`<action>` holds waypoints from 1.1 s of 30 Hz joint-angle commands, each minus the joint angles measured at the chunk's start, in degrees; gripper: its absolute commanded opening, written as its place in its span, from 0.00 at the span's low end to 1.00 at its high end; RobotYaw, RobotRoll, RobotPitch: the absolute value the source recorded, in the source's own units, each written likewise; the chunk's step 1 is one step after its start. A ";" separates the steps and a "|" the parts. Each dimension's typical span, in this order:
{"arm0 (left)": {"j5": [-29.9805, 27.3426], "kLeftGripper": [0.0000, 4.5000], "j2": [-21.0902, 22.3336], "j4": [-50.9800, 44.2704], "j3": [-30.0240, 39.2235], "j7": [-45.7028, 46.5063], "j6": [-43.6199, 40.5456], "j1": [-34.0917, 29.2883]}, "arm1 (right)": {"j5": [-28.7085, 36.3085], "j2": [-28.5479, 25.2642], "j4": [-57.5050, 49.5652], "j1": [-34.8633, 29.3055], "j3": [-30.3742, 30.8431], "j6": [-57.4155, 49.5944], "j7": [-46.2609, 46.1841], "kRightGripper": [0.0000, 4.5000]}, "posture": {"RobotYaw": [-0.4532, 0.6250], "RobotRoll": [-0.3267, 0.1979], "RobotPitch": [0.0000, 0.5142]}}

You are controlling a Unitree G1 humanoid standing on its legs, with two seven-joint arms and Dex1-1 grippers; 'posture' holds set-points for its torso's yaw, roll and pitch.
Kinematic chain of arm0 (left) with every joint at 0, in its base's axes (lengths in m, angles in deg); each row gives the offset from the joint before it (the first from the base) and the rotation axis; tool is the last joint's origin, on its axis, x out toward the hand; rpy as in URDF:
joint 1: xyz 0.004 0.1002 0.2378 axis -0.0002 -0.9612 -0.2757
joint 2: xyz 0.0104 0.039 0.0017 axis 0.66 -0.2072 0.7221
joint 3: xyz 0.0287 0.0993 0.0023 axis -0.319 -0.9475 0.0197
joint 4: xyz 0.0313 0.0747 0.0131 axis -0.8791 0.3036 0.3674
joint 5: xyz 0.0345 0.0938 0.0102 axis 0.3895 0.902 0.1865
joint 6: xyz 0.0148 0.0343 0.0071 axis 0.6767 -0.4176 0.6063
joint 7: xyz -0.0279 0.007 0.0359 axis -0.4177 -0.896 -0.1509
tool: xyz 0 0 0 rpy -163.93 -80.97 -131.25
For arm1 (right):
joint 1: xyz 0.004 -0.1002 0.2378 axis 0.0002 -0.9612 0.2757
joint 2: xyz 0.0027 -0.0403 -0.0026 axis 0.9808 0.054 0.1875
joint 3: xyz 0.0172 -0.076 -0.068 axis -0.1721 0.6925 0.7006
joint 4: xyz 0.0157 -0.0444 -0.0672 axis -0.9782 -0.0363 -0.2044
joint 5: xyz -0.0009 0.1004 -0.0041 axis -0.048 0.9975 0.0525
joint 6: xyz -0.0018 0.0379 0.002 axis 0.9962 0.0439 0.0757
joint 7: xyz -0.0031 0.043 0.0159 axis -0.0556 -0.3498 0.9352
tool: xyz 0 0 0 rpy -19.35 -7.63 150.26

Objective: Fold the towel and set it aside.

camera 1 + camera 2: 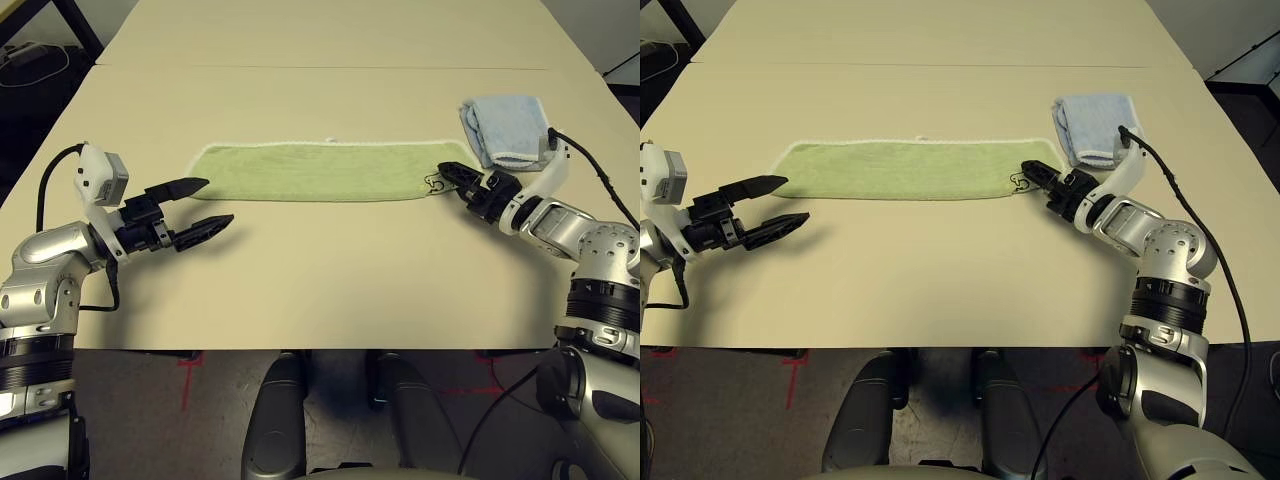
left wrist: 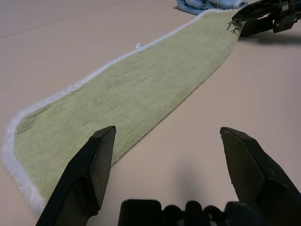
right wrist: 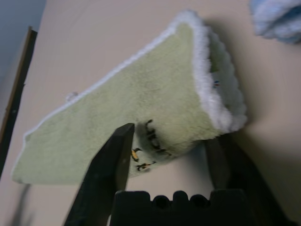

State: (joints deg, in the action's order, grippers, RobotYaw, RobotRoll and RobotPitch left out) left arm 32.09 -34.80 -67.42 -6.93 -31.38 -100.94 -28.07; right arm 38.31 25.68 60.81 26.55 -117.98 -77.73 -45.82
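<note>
Right fingers (image 1: pixel 447 174) straddle towel (image 1: pixel 318 171) corner, not clamped; left fingers (image 1: pixel 203 206) wide, level, beside opposite end.

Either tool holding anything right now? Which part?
Right tool straddles the green towel at its near right corner, by the dark mark; it has not clamped yet. Left tool is open, holding nothing.

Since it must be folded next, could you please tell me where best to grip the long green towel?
Grip the light green terry towel by its two near corners, coming in low from each end: it lies flat and lengthwise, leaving only edges to pinch.
</note>
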 commanded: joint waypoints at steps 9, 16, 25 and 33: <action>-0.38 1.00 0.65 -0.60 0.23 -0.38 -0.56 -0.59 | 1.06 0.46 -2.42 -2.68 -1.08 -1.19 -2.64 0.00 | 0.51 0.62 0.43; -0.32 1.00 0.60 -0.61 0.00 -0.50 -0.76 -0.51 | 2.73 -1.15 -4.95 -4.44 -0.71 -2.33 0.19 0.00 | 0.51 0.62 0.43; -0.14 1.00 0.31 -0.10 -0.51 -0.60 -0.77 0.00 | 3.05 -7.03 -9.76 -7.76 1.34 -1.04 8.33 0.00 | 0.50 0.62 0.43; 0.08 1.00 0.20 0.84 -1.04 -1.05 -0.61 0.94 | 0.74 -11.41 -9.44 -7.84 3.52 5.26 15.78 0.00 | 0.48 0.62 0.43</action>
State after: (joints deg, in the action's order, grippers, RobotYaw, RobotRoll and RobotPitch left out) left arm 32.09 -34.81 -67.22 -7.43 -31.62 -101.38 -26.85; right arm 39.87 15.30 51.97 19.51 -115.14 -74.16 -31.89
